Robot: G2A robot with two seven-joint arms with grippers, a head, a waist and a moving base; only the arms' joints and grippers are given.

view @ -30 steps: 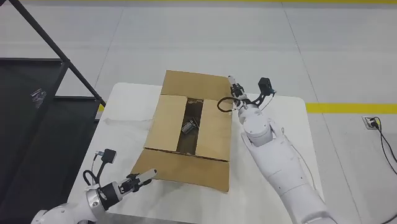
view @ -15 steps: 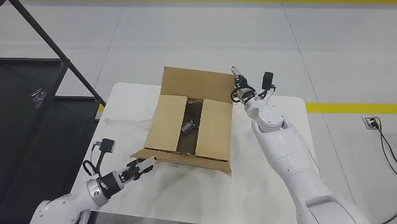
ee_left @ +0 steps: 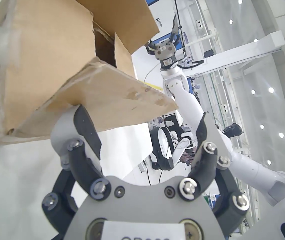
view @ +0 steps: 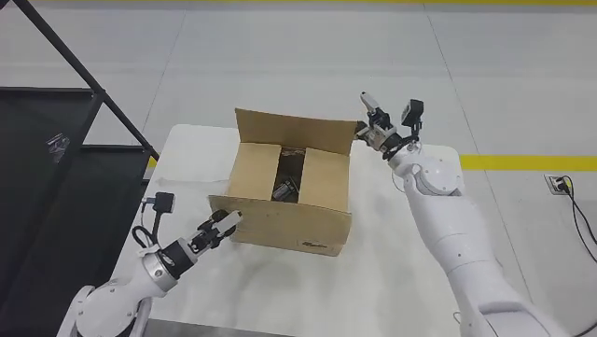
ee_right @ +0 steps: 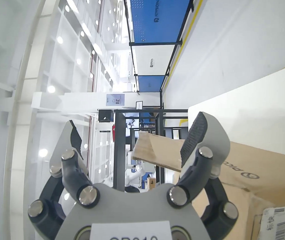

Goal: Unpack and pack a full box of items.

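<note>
L gripper (ee_left: 142,116) open under box (view: 297,229) flap; R gripper (ee_right: 136,121) open.

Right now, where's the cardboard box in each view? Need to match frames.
Top view: cardboard box at the centre of the table, far flap upright.
Left wrist view: box in the upper left of the picture, one flap jutting toward the camera.
Right wrist view: box in the lower right of the picture, a flap corner showing between the fingers.
Shared landmark: the white table under the box.
</note>
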